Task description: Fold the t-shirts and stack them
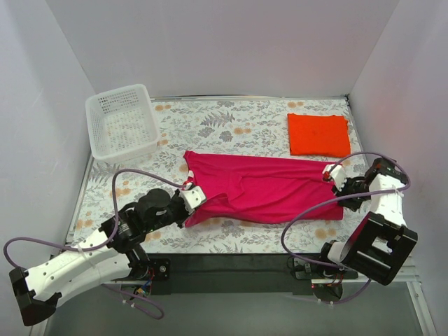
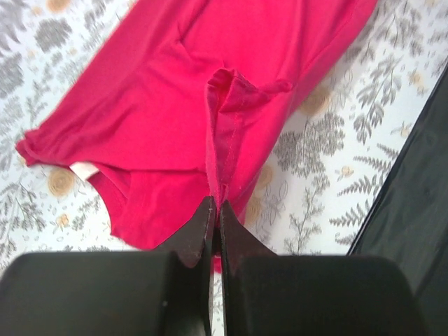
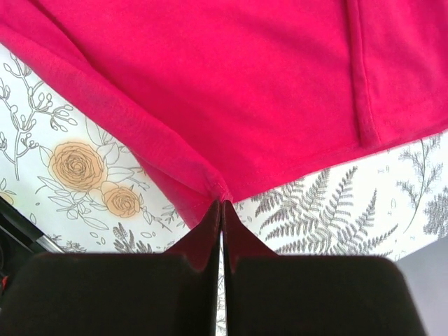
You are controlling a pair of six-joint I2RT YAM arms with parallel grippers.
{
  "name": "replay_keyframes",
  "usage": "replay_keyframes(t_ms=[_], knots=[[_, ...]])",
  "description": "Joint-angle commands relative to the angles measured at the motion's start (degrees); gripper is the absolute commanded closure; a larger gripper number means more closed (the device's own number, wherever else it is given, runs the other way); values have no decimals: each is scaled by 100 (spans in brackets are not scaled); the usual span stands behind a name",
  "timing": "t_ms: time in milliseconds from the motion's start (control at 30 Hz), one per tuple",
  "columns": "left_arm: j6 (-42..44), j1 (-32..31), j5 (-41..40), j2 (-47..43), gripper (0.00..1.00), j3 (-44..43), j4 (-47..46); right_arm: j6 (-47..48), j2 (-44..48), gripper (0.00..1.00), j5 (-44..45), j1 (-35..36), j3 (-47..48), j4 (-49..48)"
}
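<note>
The magenta-pink t-shirt [image 1: 262, 187] lies stretched across the middle of the flowered table, partly folded lengthwise. My left gripper [image 1: 192, 199] is shut on its left end, pinching a raised ridge of cloth [image 2: 222, 133] between the fingertips [image 2: 216, 204]. At the shirt's right end my right gripper [image 1: 331, 174] is shut on a corner of the hem [image 3: 222, 190]. The orange-red t-shirt [image 1: 318, 134] rests folded into a rectangle at the back right, apart from both grippers.
A white perforated basket [image 1: 121, 120] stands at the back left corner. White walls close in the table on three sides. The black base strip [image 1: 231, 266] with the arm mounts runs along the near edge.
</note>
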State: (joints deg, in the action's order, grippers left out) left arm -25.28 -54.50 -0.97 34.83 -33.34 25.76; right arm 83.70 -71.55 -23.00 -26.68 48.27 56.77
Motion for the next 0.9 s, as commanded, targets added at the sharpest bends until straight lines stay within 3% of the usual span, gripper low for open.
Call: replay_keyframes(t_ms=[0,100,300,467,667,867], knots=[[172,18,78,243,100,-243,561,802,342,99,-651,-521,-37,280],[199,27,720,489,100,-234,702,1865,588,99,-1021,-1049,-19,861],[374,18,1415,823,100,-278,641,2965,730,99,-1417,-1665,-11,1660],[550,18,1915,807,100,-462,554,3248,783,99,-1576,-1753,-168,1872],[814,18,2733,42,100,-357,272,3391,924,99,-1522,-1753,-354,1855],[928,18,3375,664,100,-304,631,2802,485,99,-2146,-1762,287,1820]])
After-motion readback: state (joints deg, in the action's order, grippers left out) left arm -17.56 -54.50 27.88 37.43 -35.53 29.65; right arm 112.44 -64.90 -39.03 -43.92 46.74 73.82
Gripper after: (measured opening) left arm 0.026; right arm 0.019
